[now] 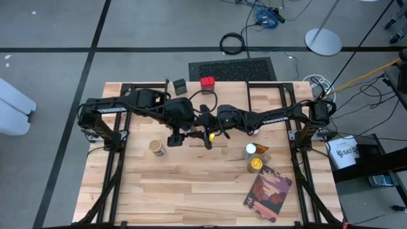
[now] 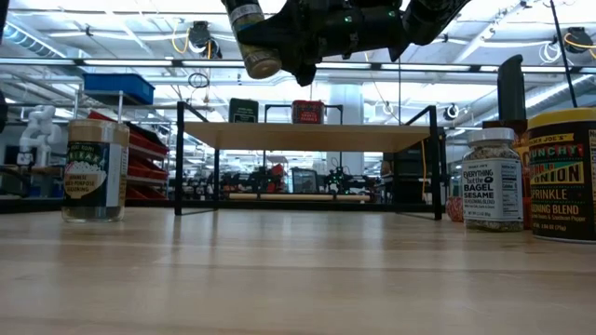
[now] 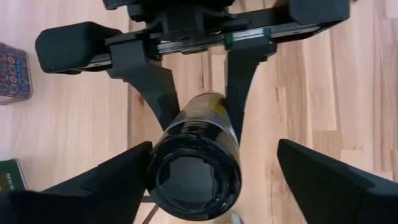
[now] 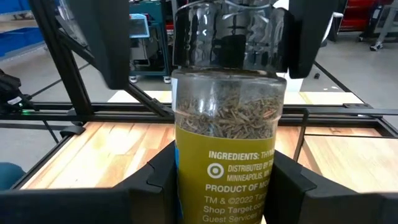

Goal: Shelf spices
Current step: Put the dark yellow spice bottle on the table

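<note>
Your right gripper [image 4: 224,180] holds the herb jar [image 4: 225,124] above the worktop [image 1: 191,184] while the left gripper [image 3: 214,171] stands wide around its cap; a loose handover drops it short of the shelf [image 2: 307,137].

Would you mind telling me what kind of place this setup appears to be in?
Probably a robotics lab or workshop: grey floor with loose cables, storage racks with a blue bin behind the table, and bright overhead strip lights.

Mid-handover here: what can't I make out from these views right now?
High view: the arms hide the jar and much of the shelf.
Low view: the top edge cuts off the arms; the right edge cuts the onion tin.
Left wrist view: the jar's cap hides whether the left gripper touches it.
Red tin on the shelf: label too small in every view.
</note>
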